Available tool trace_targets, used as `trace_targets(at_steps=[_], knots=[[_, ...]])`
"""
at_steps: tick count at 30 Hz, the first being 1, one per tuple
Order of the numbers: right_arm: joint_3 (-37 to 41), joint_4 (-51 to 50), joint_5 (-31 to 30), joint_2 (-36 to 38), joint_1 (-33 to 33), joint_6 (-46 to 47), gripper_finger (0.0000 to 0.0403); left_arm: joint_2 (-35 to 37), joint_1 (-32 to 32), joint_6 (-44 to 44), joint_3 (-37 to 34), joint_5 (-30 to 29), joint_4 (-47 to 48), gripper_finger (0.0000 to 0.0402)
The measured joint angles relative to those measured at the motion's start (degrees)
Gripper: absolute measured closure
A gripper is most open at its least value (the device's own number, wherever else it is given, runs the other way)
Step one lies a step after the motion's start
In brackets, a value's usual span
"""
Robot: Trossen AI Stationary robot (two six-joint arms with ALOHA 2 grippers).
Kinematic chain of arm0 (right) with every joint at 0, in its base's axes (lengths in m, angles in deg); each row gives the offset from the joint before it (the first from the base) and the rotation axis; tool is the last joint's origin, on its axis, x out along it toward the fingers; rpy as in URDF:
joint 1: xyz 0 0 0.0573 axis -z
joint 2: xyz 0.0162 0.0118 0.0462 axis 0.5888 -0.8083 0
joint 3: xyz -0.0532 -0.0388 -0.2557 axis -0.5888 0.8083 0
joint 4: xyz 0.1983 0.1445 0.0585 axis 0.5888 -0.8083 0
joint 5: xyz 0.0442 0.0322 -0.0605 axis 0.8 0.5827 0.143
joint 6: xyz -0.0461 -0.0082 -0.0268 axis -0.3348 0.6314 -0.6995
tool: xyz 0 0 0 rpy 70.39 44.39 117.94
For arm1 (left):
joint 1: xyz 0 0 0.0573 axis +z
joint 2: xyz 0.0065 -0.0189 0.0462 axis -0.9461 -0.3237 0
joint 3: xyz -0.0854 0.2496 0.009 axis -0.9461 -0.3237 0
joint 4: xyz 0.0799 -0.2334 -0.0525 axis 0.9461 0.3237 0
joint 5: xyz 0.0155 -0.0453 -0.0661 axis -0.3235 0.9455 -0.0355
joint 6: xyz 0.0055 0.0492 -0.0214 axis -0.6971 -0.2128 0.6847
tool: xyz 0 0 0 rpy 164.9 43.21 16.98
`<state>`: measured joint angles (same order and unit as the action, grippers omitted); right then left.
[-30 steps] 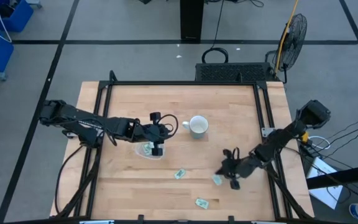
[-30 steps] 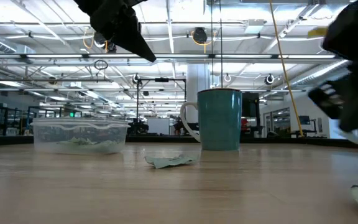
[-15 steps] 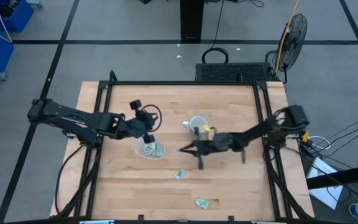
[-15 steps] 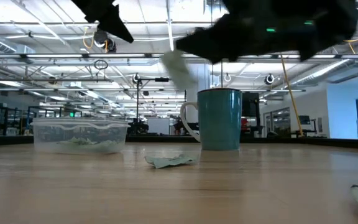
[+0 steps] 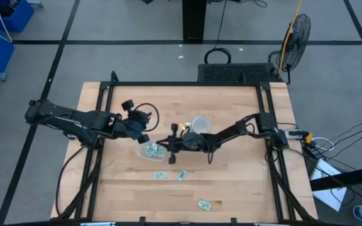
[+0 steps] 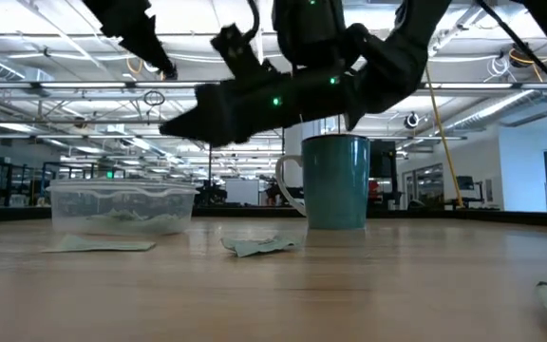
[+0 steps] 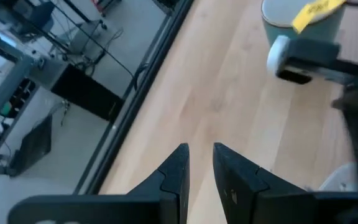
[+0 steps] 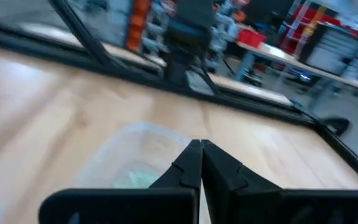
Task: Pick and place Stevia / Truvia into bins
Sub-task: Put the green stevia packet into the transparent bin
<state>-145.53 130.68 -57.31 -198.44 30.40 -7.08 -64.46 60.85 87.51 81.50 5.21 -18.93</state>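
Observation:
The clear bin stands on the table with pale green packets inside. Three more packets lie flat on the wood: one just near of the bin, one beside it, and one by the near edge. My right gripper reaches across from the right and hovers, shut and empty, at the bin's right rim. My left gripper hangs above the table left of and beyond the bin, fingers a little apart, holding nothing.
A mug stands right of the bin, under the stretched right arm. The black frame rails run along the table's left, right and far sides. Bare wood lies toward the near left corner.
My right gripper swung from the table's near right across to the left, carrying a packet up past the mug to the bin. That packet now lies flat on the table just near of the bin. My left gripper drew back from over the bin toward the left and far side.

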Motion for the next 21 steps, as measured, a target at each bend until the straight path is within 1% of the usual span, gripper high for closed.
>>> trace_targets(at_steps=[3,5,9,11,14,16,19,21], knots=[[0.17,-0.33,-1.04,-0.43,0.01,-1.62,0.0403,0.02,0.00,2.03,0.02,0.94,1.48,0.0323],[0.92,-0.87,-1.02,0.63,-0.57,-3.24,0.0401,0.00,-0.01,2.98,0.00,1.08,2.16,0.0323],[1.68,-6.43,0.47,4.47,-2.07,-3.79,0.0376,0.00,-0.02,4.91,0.00,1.83,3.59,0.0323],[2.06,-9.58,1.50,6.53,-2.76,-3.82,0.0357,0.02,-0.03,5.69,0.00,5.57,3.40,0.0323],[2.99,-13.38,1.65,9.63,-3.74,-3.97,0.0326,0.02,-0.94,7.08,-0.40,14.24,2.39,0.0323],[4.02,-15.15,1.65,12.27,-4.38,-5.24,0.0308,-0.11,-2.35,7.55,-2.41,20.25,-0.01,0.0323],[6.36,-15.28,1.67,16.11,-5.23,-8.52,0.0290,-0.47,-5.94,7.36,-8.06,28.49,-8.50,0.0323],[8.23,-15.52,1.64,18.52,-5.67,-9.87,0.0284,-0.69,-9.33,7.46,-12.37,31.32,-16.41,0.0323]])
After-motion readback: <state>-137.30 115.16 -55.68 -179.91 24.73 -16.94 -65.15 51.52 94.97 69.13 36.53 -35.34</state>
